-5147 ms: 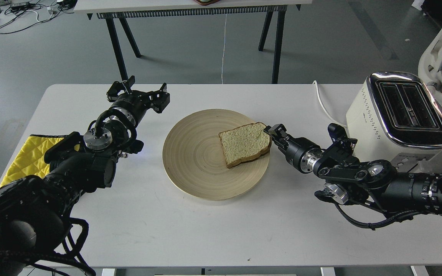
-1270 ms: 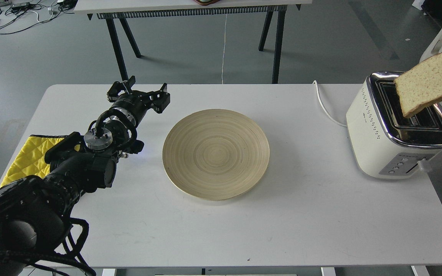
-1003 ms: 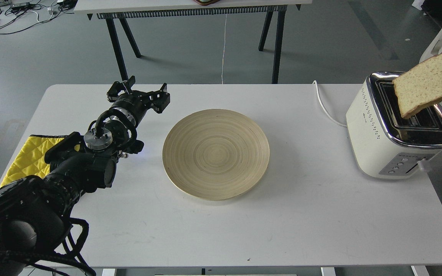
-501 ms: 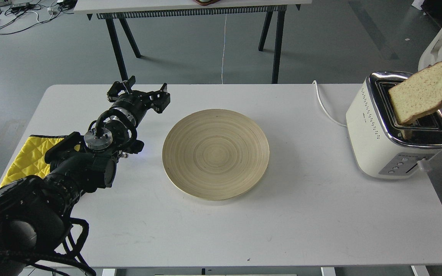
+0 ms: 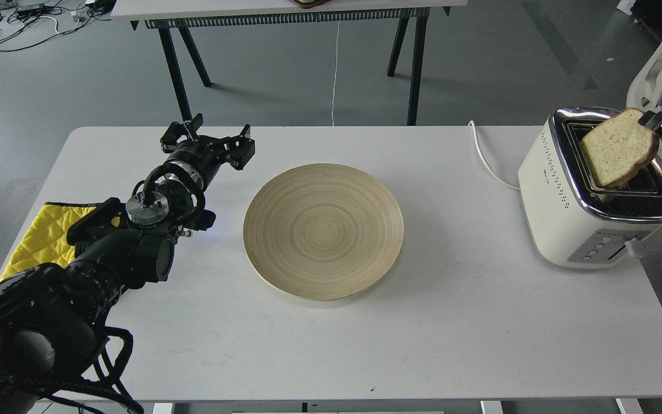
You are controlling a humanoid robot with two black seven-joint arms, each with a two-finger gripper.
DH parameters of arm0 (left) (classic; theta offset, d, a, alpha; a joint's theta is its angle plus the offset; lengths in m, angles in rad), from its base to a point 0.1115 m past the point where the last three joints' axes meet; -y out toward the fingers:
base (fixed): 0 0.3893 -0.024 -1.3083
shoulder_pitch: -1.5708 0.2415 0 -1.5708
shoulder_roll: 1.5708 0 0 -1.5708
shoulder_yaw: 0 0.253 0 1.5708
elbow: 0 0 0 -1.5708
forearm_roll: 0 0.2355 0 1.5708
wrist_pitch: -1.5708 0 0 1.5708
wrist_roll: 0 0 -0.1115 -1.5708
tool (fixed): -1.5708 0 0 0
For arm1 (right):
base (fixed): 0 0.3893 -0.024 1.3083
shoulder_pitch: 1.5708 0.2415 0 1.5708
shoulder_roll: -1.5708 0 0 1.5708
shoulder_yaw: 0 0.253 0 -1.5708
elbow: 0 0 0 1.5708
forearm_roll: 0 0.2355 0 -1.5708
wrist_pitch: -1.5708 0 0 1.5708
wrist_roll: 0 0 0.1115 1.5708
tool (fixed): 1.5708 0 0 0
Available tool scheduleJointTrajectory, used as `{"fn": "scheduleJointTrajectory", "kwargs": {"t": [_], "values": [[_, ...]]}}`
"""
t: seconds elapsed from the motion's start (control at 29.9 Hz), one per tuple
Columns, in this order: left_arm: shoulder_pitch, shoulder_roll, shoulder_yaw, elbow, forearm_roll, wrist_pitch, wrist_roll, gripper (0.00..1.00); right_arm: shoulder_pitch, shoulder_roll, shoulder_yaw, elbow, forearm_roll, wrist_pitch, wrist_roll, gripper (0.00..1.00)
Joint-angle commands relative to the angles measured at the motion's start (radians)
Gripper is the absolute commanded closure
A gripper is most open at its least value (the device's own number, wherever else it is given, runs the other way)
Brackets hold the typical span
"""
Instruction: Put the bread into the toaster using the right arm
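— Bread (image 5: pixel 618 148) is hanging tilted over the toaster (image 5: pixel 555 201), its lower corner dipping into the near slot while the rounded top is leaning toward the right gripper (image 5: pixel 653 122), which is clamping on the slice's upper right edge.

— What is this step calling for, in your judgement?

— Squaring the slice up with the slot before going lower. It is sitting at a slant, so the crust is likely catching the chrome rim unless the wrist is turning it upright and in line with the opening. Only then should the jaws be parting, so that it is dropping straight.

— And the containers?

— Both toaster slots are looking dark and unfilled, apart from that one corner. The wooden plate (image 5: pixel 323 230) in the middle of the table (image 5: pixel 451 345) is holding nothing.

— The other arm?

— The left gripper (image 5: pixel 216 141) is hovering near the plate's far left side, fingers spread apart, gripping nothing. A yellow cloth (image 5: pixel 35 236) is lying at the table's left edge.
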Motion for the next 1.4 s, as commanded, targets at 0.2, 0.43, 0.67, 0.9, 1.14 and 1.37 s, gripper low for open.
{"fn": "scheduleJointTrajectory", "kwargs": {"t": [0.2,0.43,0.67,0.9,1.14,1.37], "values": [[0.0,0.002,0.0,0.0,-0.001,0.0,0.0,0.0,-0.009,0.028,0.015,-0.003,0.012,-0.041,0.003,0.01],[0.0,0.002,0.0,0.0,0.0,0.0,0.0,0.0,0.004,0.03,0.154,0.023,0.033,-0.038,0.002,0.01],[0.0,0.0,0.0,0.0,-0.001,0.0,0.0,0.0,-0.058,0.244,0.339,0.039,0.348,-0.049,0.069,0.01],[-0.001,0.0,0.0,0.0,-0.001,0.0,0.0,0.0,-0.185,0.459,0.505,-0.059,0.762,0.063,0.268,0.01],[-0.001,0.0,0.0,0.0,0.0,0.0,0.0,0.0,-0.312,0.614,0.525,-0.275,0.84,0.386,0.268,0.01],[-0.001,0.0,0.0,0.0,-0.001,0.0,0.0,0.0,-0.398,0.682,0.519,-0.44,0.926,0.741,0.268,0.01]]}}
